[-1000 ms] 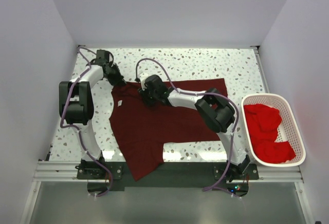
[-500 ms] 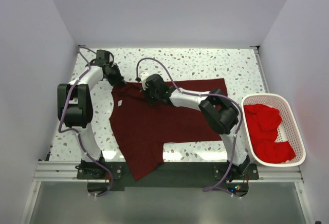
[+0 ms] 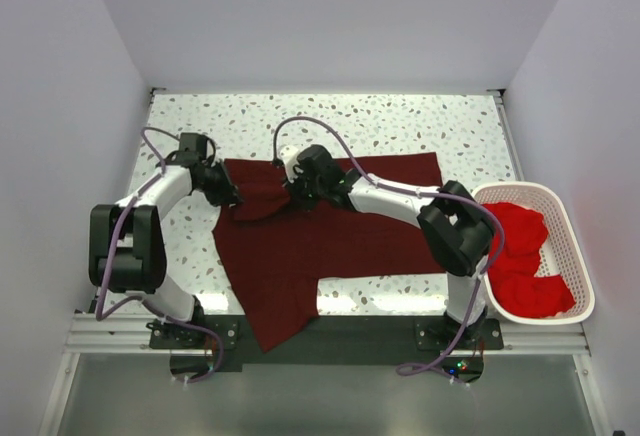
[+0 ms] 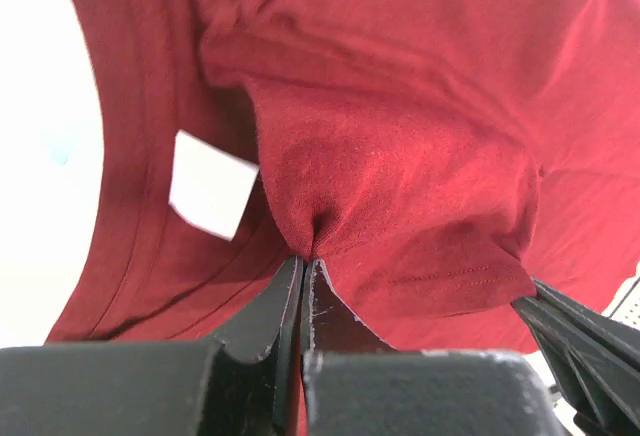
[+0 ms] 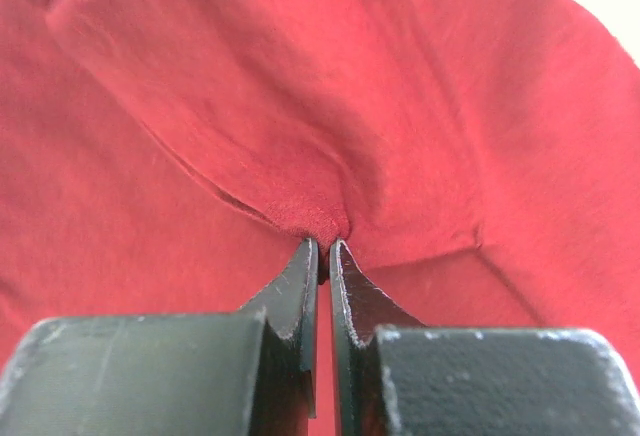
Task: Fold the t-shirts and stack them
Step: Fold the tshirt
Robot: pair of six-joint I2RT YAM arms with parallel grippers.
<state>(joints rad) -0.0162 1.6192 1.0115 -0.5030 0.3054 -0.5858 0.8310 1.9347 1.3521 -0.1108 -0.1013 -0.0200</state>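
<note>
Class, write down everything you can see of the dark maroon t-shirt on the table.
The maroon t-shirt is soft knit cloth, spread mostly flat on the table, with one sleeve reaching past the near edge. Its far-left part is bunched and folded over, pinched by the left gripper and the right gripper, both shut on it.

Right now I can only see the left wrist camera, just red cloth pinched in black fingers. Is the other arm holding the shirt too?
Observer: Yes. The right arm's fingers are shut on a fold of the same dark maroon cloth t-shirt.
Operator: Where are the other shirts?
Observer: The bright red cloth t-shirts are heaped in the white plastic mesh basket at the right edge of the speckled white table, apart from the maroon one.
</note>
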